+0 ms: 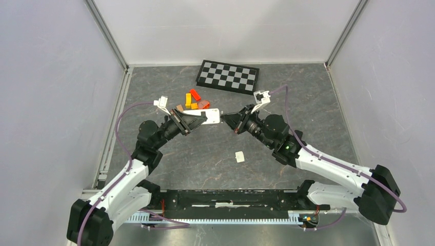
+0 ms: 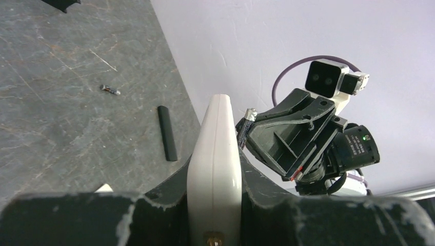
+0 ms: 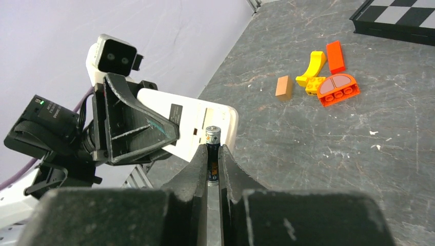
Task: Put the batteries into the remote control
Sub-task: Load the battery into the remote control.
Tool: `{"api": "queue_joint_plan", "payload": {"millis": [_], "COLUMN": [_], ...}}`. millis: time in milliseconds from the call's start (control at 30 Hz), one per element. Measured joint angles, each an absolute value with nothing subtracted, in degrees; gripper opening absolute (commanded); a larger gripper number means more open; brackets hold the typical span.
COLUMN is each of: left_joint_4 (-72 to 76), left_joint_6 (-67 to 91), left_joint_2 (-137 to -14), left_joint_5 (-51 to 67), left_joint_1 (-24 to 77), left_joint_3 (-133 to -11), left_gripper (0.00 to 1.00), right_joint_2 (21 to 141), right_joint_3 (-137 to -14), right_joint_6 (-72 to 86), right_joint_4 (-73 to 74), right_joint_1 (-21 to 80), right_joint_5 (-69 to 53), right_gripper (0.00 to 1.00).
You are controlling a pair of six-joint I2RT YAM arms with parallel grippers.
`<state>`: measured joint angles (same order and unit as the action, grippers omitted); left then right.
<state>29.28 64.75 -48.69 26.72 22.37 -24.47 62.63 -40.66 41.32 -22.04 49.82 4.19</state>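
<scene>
My left gripper (image 1: 192, 122) is shut on the white remote control (image 1: 208, 117) and holds it flat above the table; it also shows in the left wrist view (image 2: 214, 159) and the right wrist view (image 3: 197, 125), back side and open battery bay facing up. My right gripper (image 1: 229, 120) is shut on a slim dark battery (image 3: 212, 148), its tip just in front of the remote's bay. The battery also shows in the left wrist view (image 2: 244, 128). Another small battery (image 2: 110, 90) lies on the table.
Orange, yellow and red blocks (image 1: 195, 99) lie behind the remote. A checkerboard (image 1: 228, 76) lies at the back. A small white cover piece (image 1: 239, 156) lies on the table in front. A black bar (image 2: 166, 132) lies on the table. Walls enclose the table.
</scene>
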Motion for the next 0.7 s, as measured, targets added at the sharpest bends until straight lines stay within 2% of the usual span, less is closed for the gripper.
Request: {"api": "queue_joint_plan", "payload": {"millis": [700], "left_joint_4": [31.9], "left_joint_6": [71.9], "left_joint_2": [-48.8], "left_joint_5": [27.0], "left_joint_1": [22.4], "left_joint_3": [-23.9], "left_gripper": [0.02], "right_joint_2": [68.0], "right_joint_3": [-47.9], "right_joint_6": [36.9], "right_joint_4": [-22.2], "right_joint_1": [55.8], "right_joint_5": [16.4], "right_gripper": [0.10]}}
